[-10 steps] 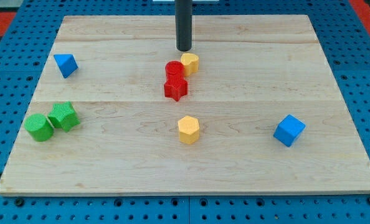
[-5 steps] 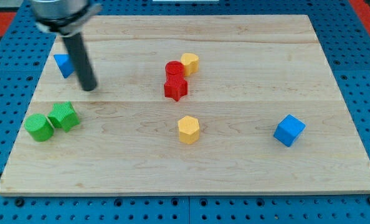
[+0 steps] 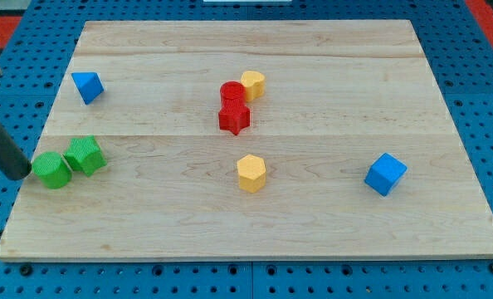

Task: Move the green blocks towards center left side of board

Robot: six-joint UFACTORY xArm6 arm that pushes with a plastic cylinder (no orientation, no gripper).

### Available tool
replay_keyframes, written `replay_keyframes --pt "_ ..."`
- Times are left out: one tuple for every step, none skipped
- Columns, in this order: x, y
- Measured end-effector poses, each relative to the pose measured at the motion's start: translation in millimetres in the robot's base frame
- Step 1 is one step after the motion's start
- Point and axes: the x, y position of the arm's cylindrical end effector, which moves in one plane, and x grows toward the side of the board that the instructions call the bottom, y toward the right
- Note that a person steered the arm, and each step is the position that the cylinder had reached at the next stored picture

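Block count: eight on the board, four colours, two of each.

Green, 2: a cylinder [image 3: 52, 169] and a star-shaped block [image 3: 85, 154], touching, at the left edge near the bottom-left corner. Blue, 2: a triangular block [image 3: 87, 85] toward the top-left corner and a cube [image 3: 385, 174] toward the bottom-right corner. Red, 2: a cylinder [image 3: 231, 93] and a star-shaped block [image 3: 234, 118], touching, around the middle nearer the top edge. Yellow, 2: one block [image 3: 253, 84] (shape not clear) touching the red cylinder, and one hexagonal block [image 3: 251, 173] in the middle nearer the bottom edge. Rods, 1: my tip [image 3: 17, 175] sits at the left edge, just beside the green cylinder.
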Motion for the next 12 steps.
replay_keyframes --pt "0.2 54.2" --pt "1.1 60.6" --pt "45.7 35.3" --pt "73.3 95.3" --pt "62.7 186.5" --pt "50.7 154.8" --pt "36.0 110.0" --pt "46.7 120.6" --pt "39.5 114.9" --pt "11.4 135.6" --pt "-3.3 150.8" --pt "-8.6 109.8"
